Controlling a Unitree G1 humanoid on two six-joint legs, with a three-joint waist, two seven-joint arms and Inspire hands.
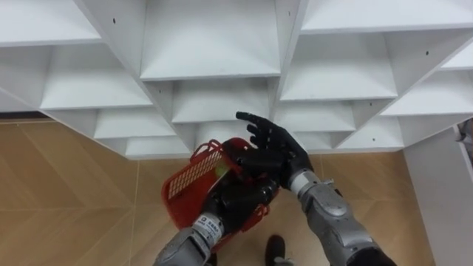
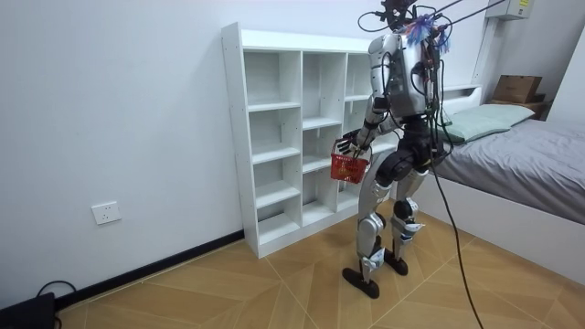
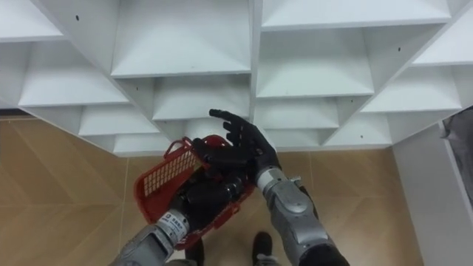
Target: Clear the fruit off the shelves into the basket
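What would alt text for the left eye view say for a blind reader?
A left robot hand holds a red basket above a wooden floor, with the open right robot hand just above it. White shelves stand just ahead.

The closet (image 1: pixel 214 44) is plain white throughout, shelves and dividers alike; the basket (image 1: pixel 191 177) is bright red, its side a fine open grid, with a small yellow-green patch showing inside; the right hand (image 1: pixel 273 151) and the left hand (image 1: pixel 240 199) are both black, their forearms silver-grey; the floor (image 1: pixel 66 192) is warm tan wood laid in a herringbone pattern; in the room view the wall (image 2: pixel 110 110) is white with a white socket (image 2: pixel 106 213) above a dark skirting (image 2: pixel 155 267); the bed (image 2: pixel 539 155) is grey, its pillow (image 2: pixel 489 119) pale green; a box (image 2: pixel 517 88) is brown.
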